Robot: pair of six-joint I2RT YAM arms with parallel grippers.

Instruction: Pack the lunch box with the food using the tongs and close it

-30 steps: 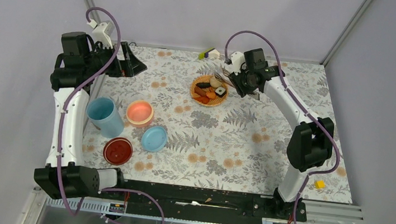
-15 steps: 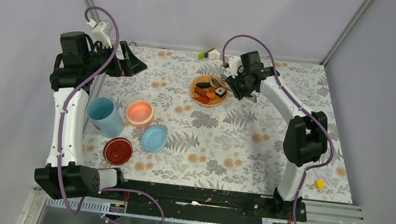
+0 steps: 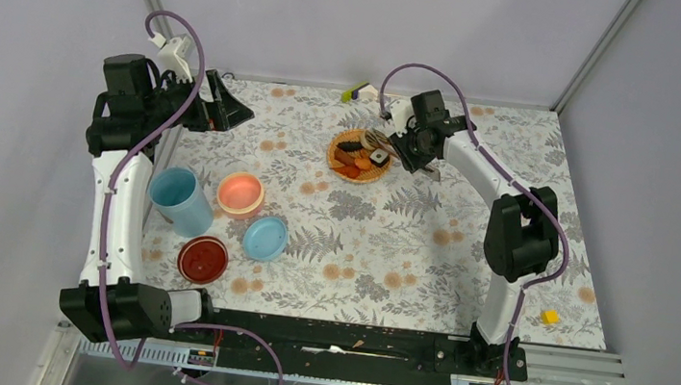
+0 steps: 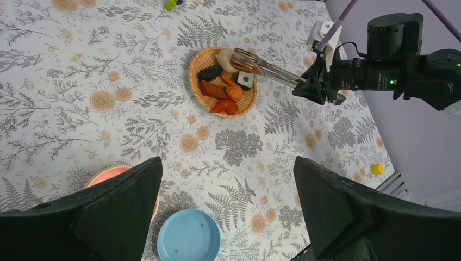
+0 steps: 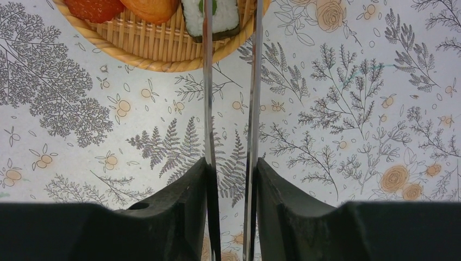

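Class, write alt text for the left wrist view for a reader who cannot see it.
The right gripper holds silver tongs, tips over toy food on an orange woven plate. Nearer lie a blue lid and a pink bowl.

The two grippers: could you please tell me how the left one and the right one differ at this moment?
The left gripper stands wide open and holds nothing; the right gripper is closed on the tongs. The left gripper hangs at the far left, well away from the plate; the right gripper is just beside the plate, with the tongs' tips reaching over the food. Both have black fingers.
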